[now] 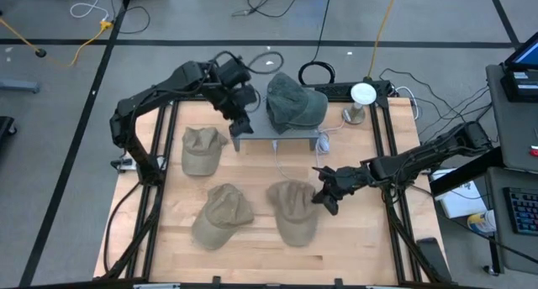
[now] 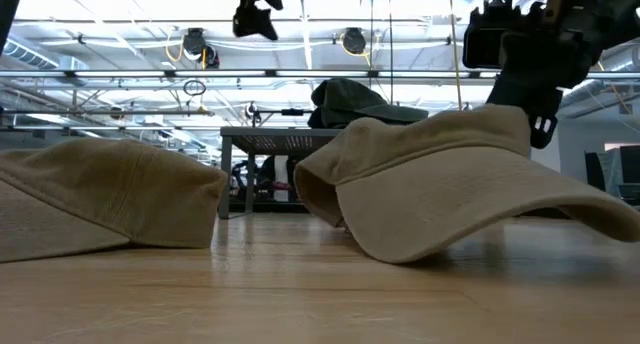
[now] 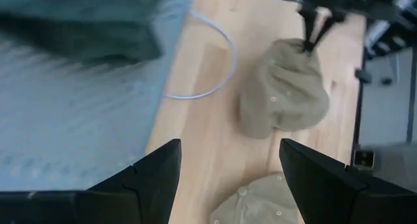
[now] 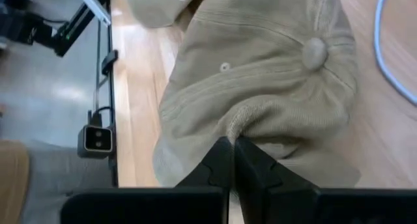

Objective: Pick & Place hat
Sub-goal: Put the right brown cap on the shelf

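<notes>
Three tan hats lie on the wooden table: one at the left (image 1: pixel 202 148), one near the front (image 1: pixel 223 215), and one right of the middle (image 1: pixel 294 209). My right gripper (image 1: pixel 326 194) is shut on the crown of the one right of the middle (image 4: pixel 260 74). A dark green hat (image 1: pixel 294 102) sits on a grey stand (image 1: pixel 277 139) at the back. My left gripper (image 1: pixel 239 121) hangs open over the stand's left end with nothing between its fingers (image 3: pixel 150 182). My right gripper pinches a raised fold of cloth on the right side of the crown (image 4: pixel 242 120) between its two fingers (image 4: pixel 218 162). They come from the table's right side, slanting down. The hat's brim (image 2: pixel 400 246) rests on the table; the cloth puckers at the pinch.
A thin white cable (image 1: pixel 282 159) loops on the table between the stand and the held hat. A white round object on a foot (image 1: pixel 361 96) and a black power strip (image 1: pixel 353 87) stand at the back right. Black frame rails (image 1: pixel 388 155) run along both sides.
</notes>
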